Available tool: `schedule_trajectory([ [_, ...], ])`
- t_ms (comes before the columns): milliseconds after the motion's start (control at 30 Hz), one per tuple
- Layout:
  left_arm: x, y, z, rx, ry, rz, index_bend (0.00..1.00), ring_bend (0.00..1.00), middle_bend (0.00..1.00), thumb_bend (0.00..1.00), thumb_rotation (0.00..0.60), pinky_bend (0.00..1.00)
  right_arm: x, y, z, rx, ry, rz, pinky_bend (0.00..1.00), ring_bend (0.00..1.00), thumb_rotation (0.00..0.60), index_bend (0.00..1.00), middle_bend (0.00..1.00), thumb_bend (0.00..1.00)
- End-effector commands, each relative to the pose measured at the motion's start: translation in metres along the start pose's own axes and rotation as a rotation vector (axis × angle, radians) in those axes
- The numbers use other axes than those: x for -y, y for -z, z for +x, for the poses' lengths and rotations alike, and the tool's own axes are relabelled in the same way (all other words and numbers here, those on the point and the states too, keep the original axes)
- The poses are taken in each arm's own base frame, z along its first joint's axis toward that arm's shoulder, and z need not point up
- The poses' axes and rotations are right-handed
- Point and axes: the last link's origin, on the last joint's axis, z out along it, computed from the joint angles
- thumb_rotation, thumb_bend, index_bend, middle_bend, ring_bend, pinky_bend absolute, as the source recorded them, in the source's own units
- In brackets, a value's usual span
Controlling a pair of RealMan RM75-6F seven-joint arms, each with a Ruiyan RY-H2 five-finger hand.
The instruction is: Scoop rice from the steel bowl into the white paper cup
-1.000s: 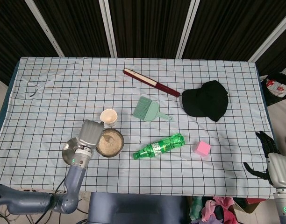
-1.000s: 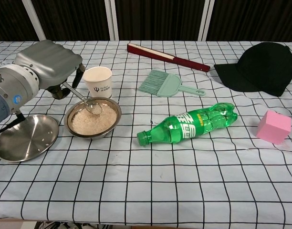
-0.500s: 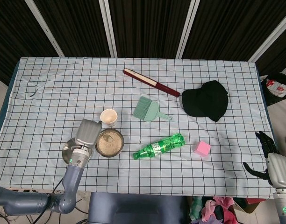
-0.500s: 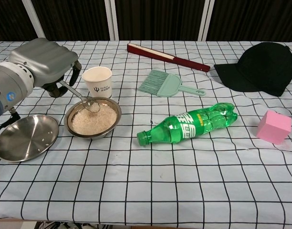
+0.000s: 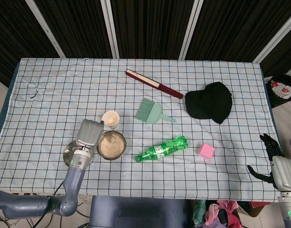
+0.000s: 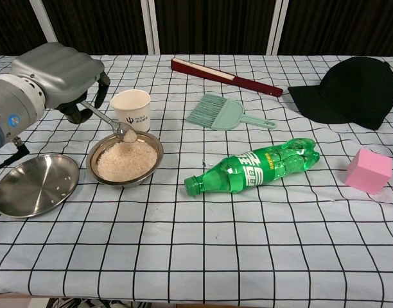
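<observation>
The steel bowl (image 6: 94,156) (image 5: 122,144) holds white rice and sits at the front left of the checked cloth. Just behind it stands the white paper cup (image 6: 131,109) (image 5: 110,119), upright. My left hand (image 6: 55,76) (image 5: 88,134) holds a metal spoon (image 6: 113,124) by the handle; its bowl carries a heap of rice and hovers over the steel bowl's far rim, just in front of the cup. My right hand (image 5: 277,161) hangs off the table's right edge with fingers spread and nothing in it.
An empty steel plate (image 6: 34,185) lies left of the bowl. A green bottle (image 6: 254,164) lies on its side at centre. A teal brush (image 6: 223,112) and a red folded fan (image 6: 225,76) lie behind it; a black cap (image 6: 354,90) and a pink cube (image 6: 368,170) lie further right.
My left hand has lifted the spoon out of the rice and raised it with a load toward the cup. The right hand has stayed still.
</observation>
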Motion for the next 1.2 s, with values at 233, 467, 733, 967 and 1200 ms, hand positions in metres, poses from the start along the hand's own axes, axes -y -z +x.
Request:
schedule_trajectory([
  [233, 0.007, -0.008, 0.016, -0.029, 0.038, 0.028, 0.77, 1.00, 1.00, 0.51, 0.600, 1.00, 0.000, 0.000, 0.000, -0.001, 0.001, -0.001, 0.21, 0.00, 0.600, 0.00, 0.00, 0.20],
  [467, 0.019, -0.020, 0.025, -0.043, 0.037, 0.067, 0.77, 1.00, 1.00, 0.51, 0.600, 1.00, -0.001, 0.000, 0.001, -0.003, 0.006, -0.003, 0.21, 0.00, 0.600, 0.00, 0.00, 0.20],
  [733, 0.036, -0.039, 0.026, -0.039, 0.041, 0.119, 0.76, 1.00, 1.00, 0.51, 0.600, 1.00, -0.001, 0.000, 0.001, -0.006, 0.015, -0.005, 0.21, 0.00, 0.600, 0.00, 0.00, 0.20],
  [967, 0.037, -0.055, 0.020, -0.020, 0.041, 0.131, 0.76, 1.00, 1.00, 0.51, 0.600, 1.00, -0.001, 0.000, 0.000, -0.007, 0.021, -0.010, 0.21, 0.00, 0.600, 0.00, 0.00, 0.20],
  [1200, 0.029, -0.070, 0.016, -0.017, 0.019, 0.132, 0.76, 1.00, 1.00, 0.51, 0.600, 1.00, -0.002, -0.001, 0.001, -0.006, 0.019, -0.017, 0.21, 0.00, 0.600, 0.00, 0.00, 0.20],
])
